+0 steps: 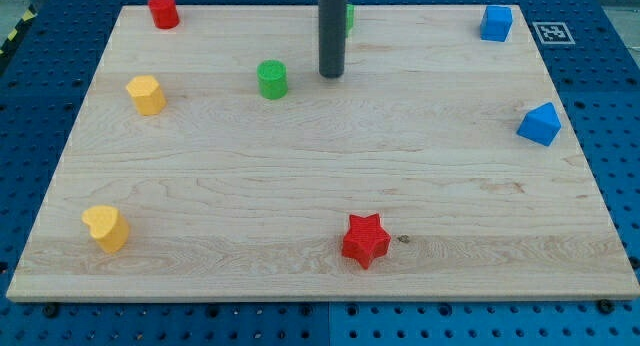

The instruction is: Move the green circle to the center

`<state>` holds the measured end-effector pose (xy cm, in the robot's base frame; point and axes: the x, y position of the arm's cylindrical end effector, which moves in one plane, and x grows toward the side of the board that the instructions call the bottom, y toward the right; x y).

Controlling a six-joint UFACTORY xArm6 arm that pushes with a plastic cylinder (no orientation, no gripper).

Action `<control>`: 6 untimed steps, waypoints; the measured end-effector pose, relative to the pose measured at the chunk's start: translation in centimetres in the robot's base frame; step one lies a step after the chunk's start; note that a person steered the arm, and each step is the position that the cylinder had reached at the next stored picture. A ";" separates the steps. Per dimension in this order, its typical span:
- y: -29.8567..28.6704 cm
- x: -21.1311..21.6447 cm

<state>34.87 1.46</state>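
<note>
The robot's got no fingers to spread or pinch, just a dark rod, and my tip is sitting just to the view's right of the green circle, near it but not touching, up in the top half of the wooden board. That spot looks awkward, since the center is lying down and to the right of the circle, so the tip is probably needing to swing round to its upper-left before shoving. A second green block is peeking out behind the rod, and the red star, yellow and blue blocks are sitting well apart near the edges.
</note>
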 end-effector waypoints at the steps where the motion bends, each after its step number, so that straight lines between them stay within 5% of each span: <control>1: -0.2 0.3; 6: -1.4 -3.2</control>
<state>31.66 0.04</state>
